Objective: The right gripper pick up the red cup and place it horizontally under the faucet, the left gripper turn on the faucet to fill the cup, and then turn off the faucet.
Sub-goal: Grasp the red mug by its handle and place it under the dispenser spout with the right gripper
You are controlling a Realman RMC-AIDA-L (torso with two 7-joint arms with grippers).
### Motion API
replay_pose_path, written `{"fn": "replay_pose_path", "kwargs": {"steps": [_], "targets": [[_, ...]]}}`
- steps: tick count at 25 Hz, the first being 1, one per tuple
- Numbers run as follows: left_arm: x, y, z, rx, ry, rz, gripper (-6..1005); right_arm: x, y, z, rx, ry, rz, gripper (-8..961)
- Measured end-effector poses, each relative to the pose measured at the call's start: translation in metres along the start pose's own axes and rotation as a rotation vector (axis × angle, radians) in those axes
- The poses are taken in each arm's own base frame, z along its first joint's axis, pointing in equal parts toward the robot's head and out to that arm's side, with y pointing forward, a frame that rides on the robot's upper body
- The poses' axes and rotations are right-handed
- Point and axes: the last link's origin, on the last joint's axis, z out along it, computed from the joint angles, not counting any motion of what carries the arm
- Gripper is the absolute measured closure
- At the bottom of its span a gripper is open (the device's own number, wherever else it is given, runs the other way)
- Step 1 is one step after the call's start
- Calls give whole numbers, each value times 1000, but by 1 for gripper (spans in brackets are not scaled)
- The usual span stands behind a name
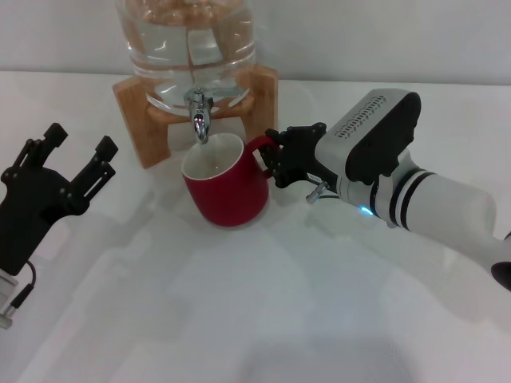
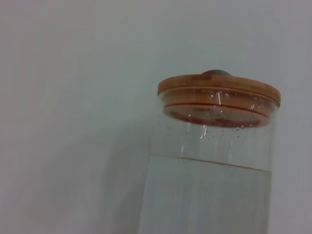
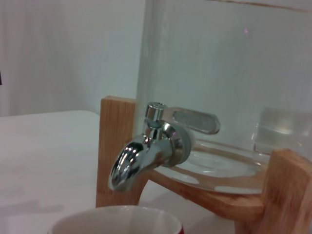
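Left hand (image 1: 73,163) hovering over tabletop (image 1: 239,319) at left, fingers spread, holding nothing. Faucet (image 1: 199,116) lying to its right and a bit farther back; right hand nearer to lever than left one. Red cup (image 1: 226,190) standing upright directly under spout, looking empty inside. Water jug (image 1: 188,48) holding clear water. Right hand (image 1: 274,162) pinching cup handle from right side.

The red cup (image 1: 226,187) handle is partly hidden within the right claw (image 1: 274,156); the jug (image 1: 188,48) top is cut off.
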Motion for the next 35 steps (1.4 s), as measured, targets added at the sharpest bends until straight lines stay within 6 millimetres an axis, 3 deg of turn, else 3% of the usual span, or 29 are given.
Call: {"fn": "replay_pose_path", "kwargs": {"steps": [13, 35], "targets": [[-2, 1, 3, -4, -6, -5, 141, 1, -7, 1, 26, 23, 16, 803], [-4, 1, 3, -3, -14, -10, 141, -6, -2, 5, 14, 12, 33, 812]]}}
